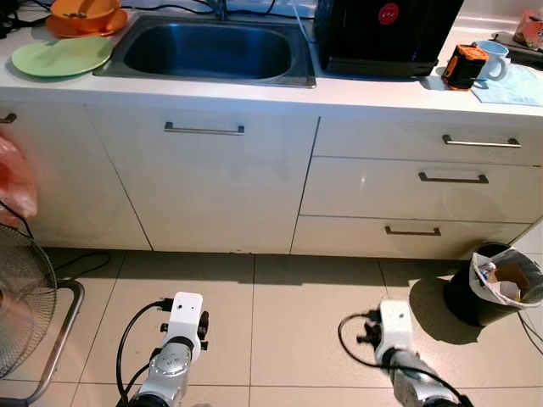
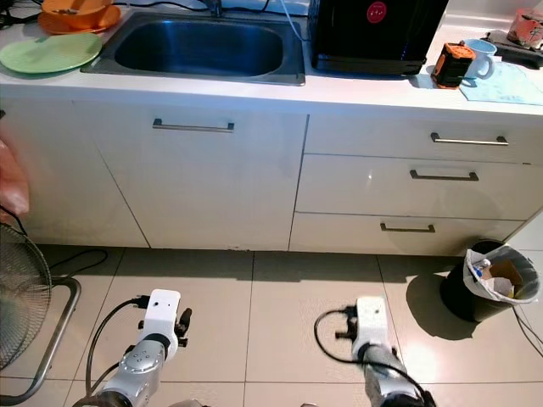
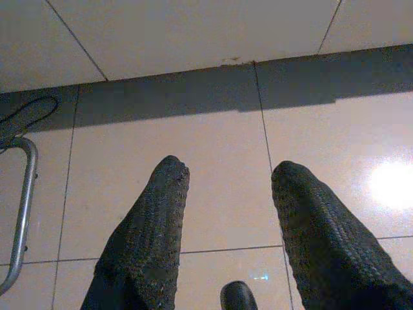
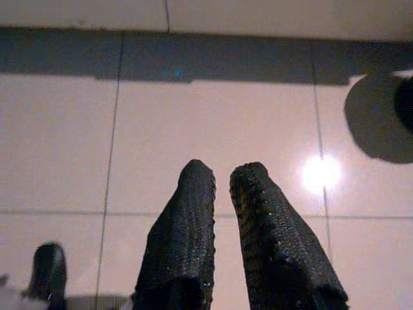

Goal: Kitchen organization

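Overhead, the head views take in the white tabletop (image 1: 373,91) at twelve o'clock, while the wrist views see mostly pale floor tiles (image 3: 213,161) and the cabinet base. The left tool (image 3: 229,174) hangs over the floor with its fingers spread apart and nothing between them; the right tool (image 4: 222,171) has its fingers nearly together, gripping nothing. On the tabletop sit a steel sink (image 1: 212,49), a green plate (image 1: 61,56) and orange bowl (image 1: 83,12) at eleven o'clock, a black appliance (image 1: 386,34), and an orange-black object (image 1: 465,66) touching a pale blue mug (image 1: 494,59) at one o'clock. A lined bin (image 1: 499,284) stands at three o'clock. A fan (image 1: 21,297) at nine o'clock is cut off by the edge.
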{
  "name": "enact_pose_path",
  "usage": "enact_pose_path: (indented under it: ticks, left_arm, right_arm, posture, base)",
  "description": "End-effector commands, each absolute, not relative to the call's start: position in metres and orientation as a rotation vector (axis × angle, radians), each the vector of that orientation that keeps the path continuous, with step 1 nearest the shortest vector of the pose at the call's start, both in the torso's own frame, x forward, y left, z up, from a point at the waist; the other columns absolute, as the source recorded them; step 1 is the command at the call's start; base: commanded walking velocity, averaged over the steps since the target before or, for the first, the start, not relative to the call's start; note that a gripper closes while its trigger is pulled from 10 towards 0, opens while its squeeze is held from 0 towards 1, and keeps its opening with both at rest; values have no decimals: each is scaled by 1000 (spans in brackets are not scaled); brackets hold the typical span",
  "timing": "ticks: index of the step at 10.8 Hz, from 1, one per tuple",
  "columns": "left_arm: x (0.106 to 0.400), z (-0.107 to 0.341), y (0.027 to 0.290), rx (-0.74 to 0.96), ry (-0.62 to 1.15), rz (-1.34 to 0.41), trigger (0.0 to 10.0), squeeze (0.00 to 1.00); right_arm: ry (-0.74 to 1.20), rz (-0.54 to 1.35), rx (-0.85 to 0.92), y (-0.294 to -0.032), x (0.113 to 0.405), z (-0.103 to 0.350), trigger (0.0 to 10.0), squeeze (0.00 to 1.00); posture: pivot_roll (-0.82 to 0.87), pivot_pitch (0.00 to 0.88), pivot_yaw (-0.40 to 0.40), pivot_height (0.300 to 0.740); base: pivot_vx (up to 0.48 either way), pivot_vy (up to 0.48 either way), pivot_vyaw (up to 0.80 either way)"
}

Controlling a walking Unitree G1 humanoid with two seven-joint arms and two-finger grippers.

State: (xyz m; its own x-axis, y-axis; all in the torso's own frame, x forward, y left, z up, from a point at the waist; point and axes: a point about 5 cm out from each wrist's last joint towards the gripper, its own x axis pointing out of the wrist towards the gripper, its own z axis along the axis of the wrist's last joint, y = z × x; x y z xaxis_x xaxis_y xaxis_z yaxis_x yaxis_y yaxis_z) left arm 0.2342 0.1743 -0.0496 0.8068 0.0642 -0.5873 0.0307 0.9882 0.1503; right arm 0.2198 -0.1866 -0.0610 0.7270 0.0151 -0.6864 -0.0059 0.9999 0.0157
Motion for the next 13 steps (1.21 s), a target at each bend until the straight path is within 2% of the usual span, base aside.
enact_pose_path:
  ticks: [1,7,13]
  left_arm:
    - [228,-55,174,151,671,23,10000,0]
    - [184,-79,192,87,825,136,10000,0]
    - [184,-79,194,76,830,139,10000,0]
  right_arm:
    - [790,40,16,-184,214,-65,10000,0]
    - [904,64,22,-181,189,-80,10000,0]
    - [950,73,26,-182,185,-83,10000,0]
  posture:
    - [3,77,-40,740]
    - [3,81,-35,740]
    - [7,67,-33,740]
  base:
    - [0,0,0]
    - [0,0,0]
    - [0,0,0]
